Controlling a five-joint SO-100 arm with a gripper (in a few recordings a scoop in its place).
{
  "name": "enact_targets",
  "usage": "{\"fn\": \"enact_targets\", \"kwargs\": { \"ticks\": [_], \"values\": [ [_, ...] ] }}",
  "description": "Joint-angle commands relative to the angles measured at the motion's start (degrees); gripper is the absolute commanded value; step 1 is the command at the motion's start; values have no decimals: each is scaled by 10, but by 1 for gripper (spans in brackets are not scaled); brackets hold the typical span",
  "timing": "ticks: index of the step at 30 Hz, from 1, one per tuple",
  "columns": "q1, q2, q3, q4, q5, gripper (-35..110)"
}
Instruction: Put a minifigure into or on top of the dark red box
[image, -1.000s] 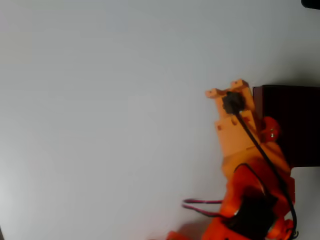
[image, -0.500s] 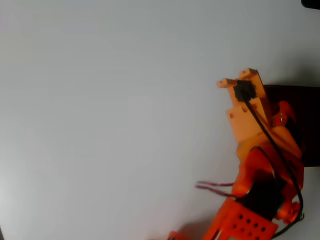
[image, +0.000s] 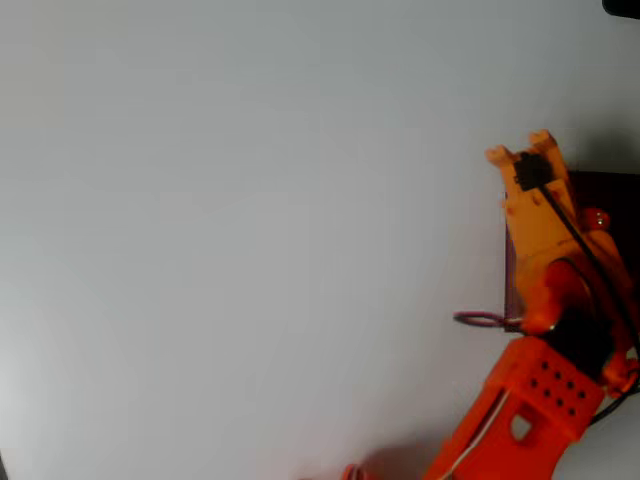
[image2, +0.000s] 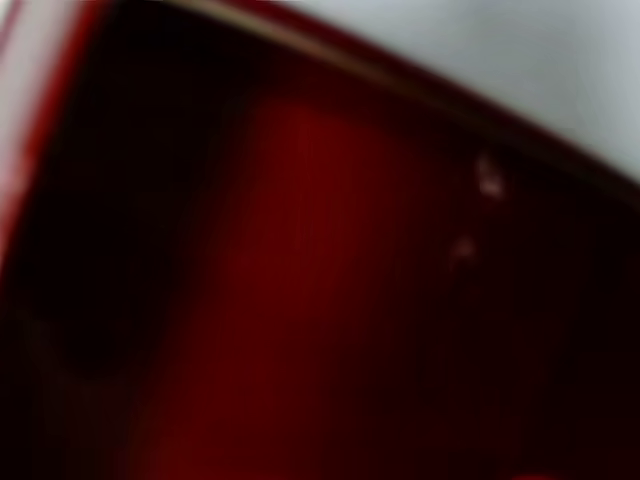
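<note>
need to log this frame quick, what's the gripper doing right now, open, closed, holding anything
Orange gripper: cannot tell; its jaws are hidden under the arm above the large dark red box, and the wrist view is too blurred to show.

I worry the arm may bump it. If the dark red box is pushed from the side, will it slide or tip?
The dark red box probably slides rather than tips: it looks low and wide on the smooth table. Its thin walls suggest it is light and may flex.

Plain pale grey tabletop (image: 220, 230), evenly lit.
</note>
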Motion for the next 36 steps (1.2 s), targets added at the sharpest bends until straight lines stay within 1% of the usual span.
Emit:
{"fn": "enact_targets", "kwargs": {
  "ticks": [1,8,15,18,21,25,28,32,36],
  "values": [
    [11,-12,-29,3,12,2],
    [12,-22,-25,22,43,20],
    [-17,58,17,51,52,22],
    [-39,155,82,59,46,21],
    [-73,289,178,69,32,21],
    [-152,519,335,53,8,23],
    [-219,661,406,82,-10,26],
    [-294,758,455,121,-23,26],
    [-355,817,495,146,-32,26]
  ]
}}
